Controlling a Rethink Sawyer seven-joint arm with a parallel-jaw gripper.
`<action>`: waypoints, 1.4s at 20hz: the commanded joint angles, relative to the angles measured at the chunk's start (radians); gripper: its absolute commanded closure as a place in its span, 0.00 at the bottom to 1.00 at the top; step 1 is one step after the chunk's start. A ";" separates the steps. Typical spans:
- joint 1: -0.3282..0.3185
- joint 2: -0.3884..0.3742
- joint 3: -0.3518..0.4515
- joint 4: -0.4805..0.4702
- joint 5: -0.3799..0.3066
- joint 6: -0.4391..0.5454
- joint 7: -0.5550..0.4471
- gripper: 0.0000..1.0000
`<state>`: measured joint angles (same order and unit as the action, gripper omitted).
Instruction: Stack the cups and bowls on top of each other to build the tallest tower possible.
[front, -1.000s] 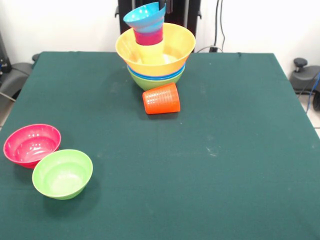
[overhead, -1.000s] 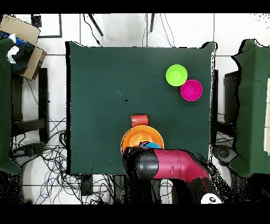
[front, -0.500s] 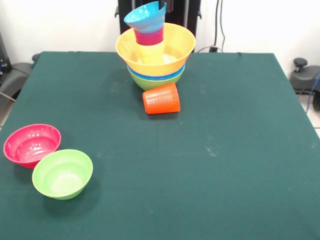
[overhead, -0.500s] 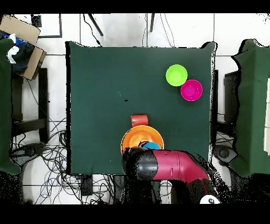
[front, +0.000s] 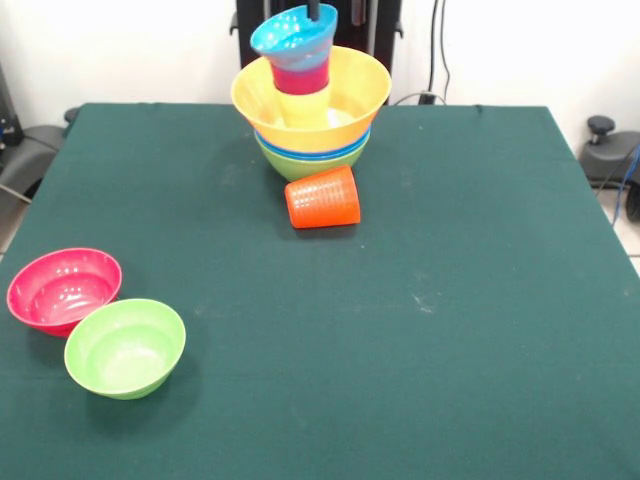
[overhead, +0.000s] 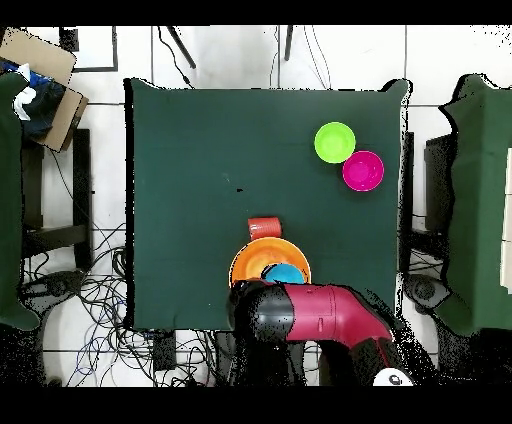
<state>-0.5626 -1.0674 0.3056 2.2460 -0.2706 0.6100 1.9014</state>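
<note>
Jaws: only a dark tip of the gripper (front: 314, 10) shows, at the light-blue bowl (front: 293, 32); grip cannot be told.
Light-blue bowl: tilted atop the tower (front: 311, 100), likely being seated.
Tower: at the counter (front: 450, 300) far edge; yellow and pink-red cups nested for height.
Loose count: one orange-red cup (front: 323, 198) lying on its side, one pink-red bowl (front: 63, 289), one green bowl (front: 125, 347).

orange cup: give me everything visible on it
The orange cup is a small ribbed tumbler, glossy plastic by its look. It lies on its side on the green table, apart from the stack, just in front of the tower in the front view, narrower end toward the picture's left. Nothing grips it; overhead it shows beside the yellow bowl.
</note>
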 joint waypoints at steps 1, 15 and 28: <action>0.062 0.061 -0.017 0.000 -0.034 -0.027 0.096 0.00; 0.227 0.193 -0.058 -0.253 0.017 0.058 0.167 0.00; 0.199 0.123 -0.042 -0.305 0.124 0.261 0.034 0.00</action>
<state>-0.3356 -0.8897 0.2488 1.9974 -0.1987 0.6603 1.9016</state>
